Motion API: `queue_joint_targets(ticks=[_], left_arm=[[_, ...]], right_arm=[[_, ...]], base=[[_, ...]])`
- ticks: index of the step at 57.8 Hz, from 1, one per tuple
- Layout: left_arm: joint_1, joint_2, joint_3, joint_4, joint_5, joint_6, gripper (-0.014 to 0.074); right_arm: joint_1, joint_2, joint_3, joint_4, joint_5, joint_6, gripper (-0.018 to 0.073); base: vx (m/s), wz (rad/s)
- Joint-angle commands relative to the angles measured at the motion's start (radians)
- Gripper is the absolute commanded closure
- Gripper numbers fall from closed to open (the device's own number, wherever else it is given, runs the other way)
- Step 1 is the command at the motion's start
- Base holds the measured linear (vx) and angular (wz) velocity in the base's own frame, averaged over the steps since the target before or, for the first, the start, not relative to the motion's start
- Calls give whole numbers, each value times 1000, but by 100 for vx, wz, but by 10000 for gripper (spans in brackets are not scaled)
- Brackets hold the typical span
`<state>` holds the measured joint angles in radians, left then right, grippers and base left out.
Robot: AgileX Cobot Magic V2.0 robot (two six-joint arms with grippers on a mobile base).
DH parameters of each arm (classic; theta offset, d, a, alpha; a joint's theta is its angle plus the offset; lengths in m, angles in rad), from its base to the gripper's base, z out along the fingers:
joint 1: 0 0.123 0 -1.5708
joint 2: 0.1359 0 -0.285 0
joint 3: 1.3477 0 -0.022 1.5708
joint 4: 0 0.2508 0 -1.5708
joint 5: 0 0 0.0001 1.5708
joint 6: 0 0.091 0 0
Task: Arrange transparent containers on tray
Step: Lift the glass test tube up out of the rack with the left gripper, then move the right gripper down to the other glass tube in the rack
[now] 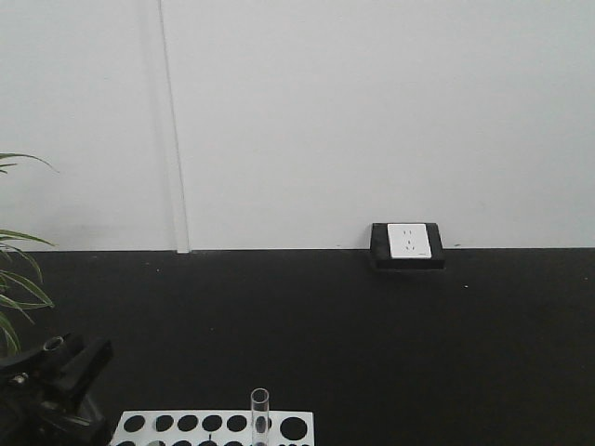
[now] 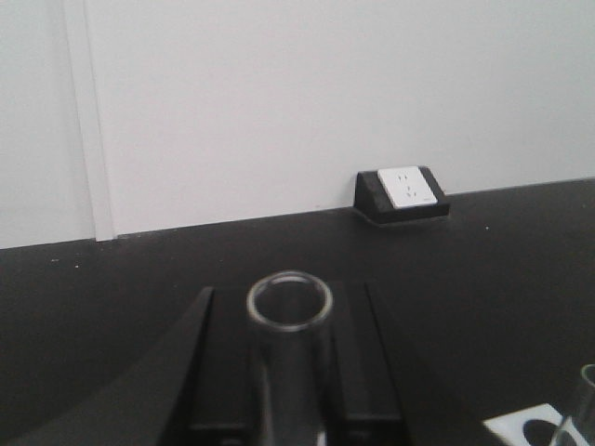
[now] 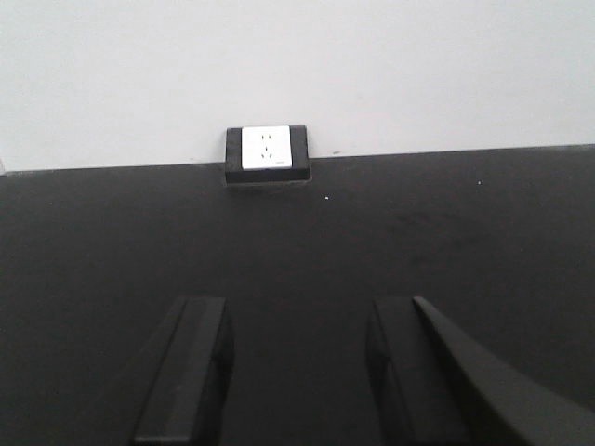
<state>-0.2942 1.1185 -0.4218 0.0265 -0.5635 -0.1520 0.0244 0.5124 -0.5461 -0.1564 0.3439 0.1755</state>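
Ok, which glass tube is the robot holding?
The tube in the left gripper, its open rim close to the wrist camera. The other tube stands upright in the white rack, untouched.

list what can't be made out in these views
Front view: bottom edge cuts off the tube rack and the lower part of the racked test tube.
Left wrist view: bottom edge hides where the left pincer meets the near test tube, so grip unclear.
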Motion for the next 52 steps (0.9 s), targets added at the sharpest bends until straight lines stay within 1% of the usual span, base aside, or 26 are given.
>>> queue_joint_targets(ticks=[1,7,13,17,22,26,29,34,40,43,46,48,50,52], left_arm=[[-6,-100,-78,-1,82,-1,530],[-6,-180,-134,-2,216,-1,531],[-6,-243,-167,-2,292,-1,531],[-6,-280,-168,-2,331,-1,531],[-6,-323,-166,-2,423,-1,531],[-6,-341,-162,-2,474,-1,531],[-6,-348,-162,-2,503,-1,531],[-6,-355,-162,-2,522,-1,531],[-6,-356,-162,-2,506,-1,531],[-6,-356,-162,-2,494,-1,531],[-6,-356,-162,-2,487,-1,531],[-6,-356,-162,-2,485,-1,531],[-6,-356,-162,-2,485,-1,531],[-6,-356,-162,-2,485,-1,531]], right_arm=[[-3,11,-31,-4,-106,1,145],[-3,11,-31,1,-105,1,145],[-1,11,-30,48,-126,-2,145],[-2,11,-4,107,-200,-27,145],[0,19,88,194,-344,-35,145],[30,37,155,233,-394,-35,145],[76,56,190,239,-406,-35,145],[181,93,227,223,-432,-46,145],[346,169,237,165,-508,-91,145],[428,231,237,141,-567,-97,145],[484,295,237,132,-622,-97,144],[535,349,237,124,-689,-97,144],[566,405,237,120,-738,-97,141],[606,464,235,121,-815,-97,139]], base=[[0,0],[0,0],[0,0],[0,0],[0,0],[0,0],[0,0],[0,0],[0,0],[0,0],[0,0],[0,0],[0,0],[0,0]])
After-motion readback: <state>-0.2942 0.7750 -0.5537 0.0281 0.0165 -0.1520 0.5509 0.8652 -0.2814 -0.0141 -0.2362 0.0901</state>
